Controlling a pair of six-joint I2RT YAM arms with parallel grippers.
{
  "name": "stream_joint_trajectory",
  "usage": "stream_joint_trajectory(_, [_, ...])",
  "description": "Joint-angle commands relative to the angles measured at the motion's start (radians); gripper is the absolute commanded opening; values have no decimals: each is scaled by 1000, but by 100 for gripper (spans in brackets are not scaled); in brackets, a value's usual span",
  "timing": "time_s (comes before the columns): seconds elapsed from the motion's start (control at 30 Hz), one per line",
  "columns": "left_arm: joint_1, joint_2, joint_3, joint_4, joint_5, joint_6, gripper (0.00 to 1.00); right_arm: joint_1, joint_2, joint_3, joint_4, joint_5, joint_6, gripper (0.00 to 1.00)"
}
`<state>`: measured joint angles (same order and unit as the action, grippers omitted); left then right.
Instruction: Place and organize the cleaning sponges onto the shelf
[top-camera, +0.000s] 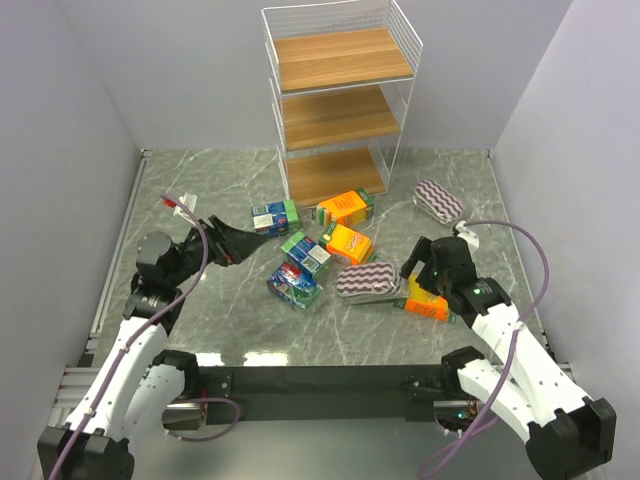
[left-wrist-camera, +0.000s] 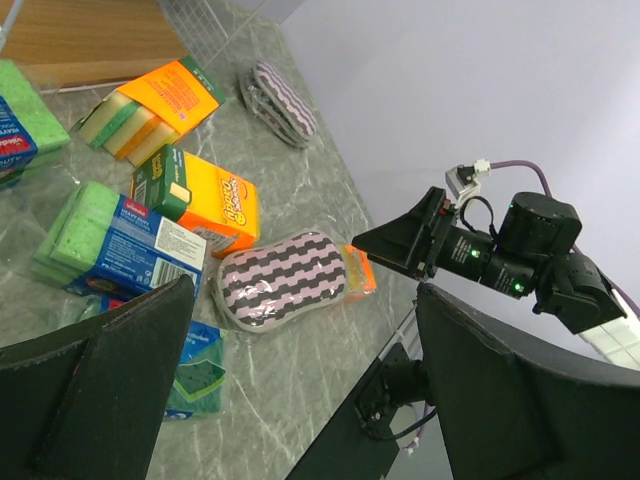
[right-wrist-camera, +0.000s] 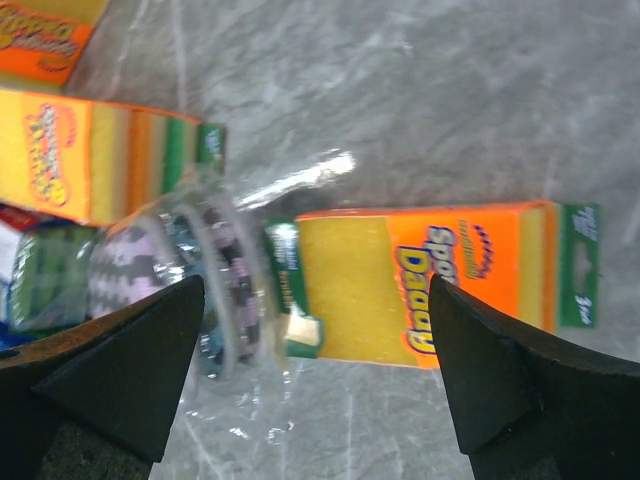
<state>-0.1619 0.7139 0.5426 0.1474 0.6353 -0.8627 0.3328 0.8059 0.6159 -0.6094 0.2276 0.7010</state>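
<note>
The cleaning sponges lie scattered on the marble table in front of the shelf (top-camera: 340, 100). Among them are orange packs (top-camera: 345, 207) (top-camera: 349, 243), blue-green packs (top-camera: 275, 216) (top-camera: 305, 252) (top-camera: 293, 285) and two striped oval pads (top-camera: 367, 279) (top-camera: 438, 200). My left gripper (top-camera: 252, 243) stands open at the left of the pile, holding nothing. In its wrist view the left gripper (left-wrist-camera: 305, 400) is open toward a striped pad (left-wrist-camera: 285, 278). My right gripper (top-camera: 425, 272) hangs open just over an orange pack (right-wrist-camera: 430, 285), which lies between its fingers (right-wrist-camera: 530, 380) untouched.
White walls close in the table on the left, back and right. The shelf's three wooden boards hold nothing, and its lowest board (left-wrist-camera: 80, 35) is near table level. The right arm (left-wrist-camera: 500, 255) shows in the left wrist view. The black base rail (top-camera: 320, 380) runs along the near edge.
</note>
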Motion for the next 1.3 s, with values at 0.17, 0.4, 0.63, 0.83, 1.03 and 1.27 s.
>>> stream_joint_trajectory(0.17, [-2, 4, 3, 54, 18, -24, 100, -6, 18, 33, 172, -224, -100, 98])
stream_joint_trajectory(0.4, [-4, 30, -1, 78, 26, -41, 99, -5, 110, 16, 252, -321, -150, 96])
stream_joint_trajectory(0.63, [-4, 24, 13, 63, 23, -27, 99, -5, 190, 47, 215, -281, -175, 91])
stream_joint_trajectory(0.83, [-4, 36, 10, 70, 24, -30, 99, -6, 223, 39, 226, -320, -181, 78])
stream_joint_trajectory(1.03, [-4, 35, 10, 69, 23, -27, 100, -6, 214, 38, 223, -384, -204, 64])
stream_joint_trajectory(1.27, [-4, 29, -7, 77, 18, -33, 99, 3, 249, 56, 209, -622, -267, 53])
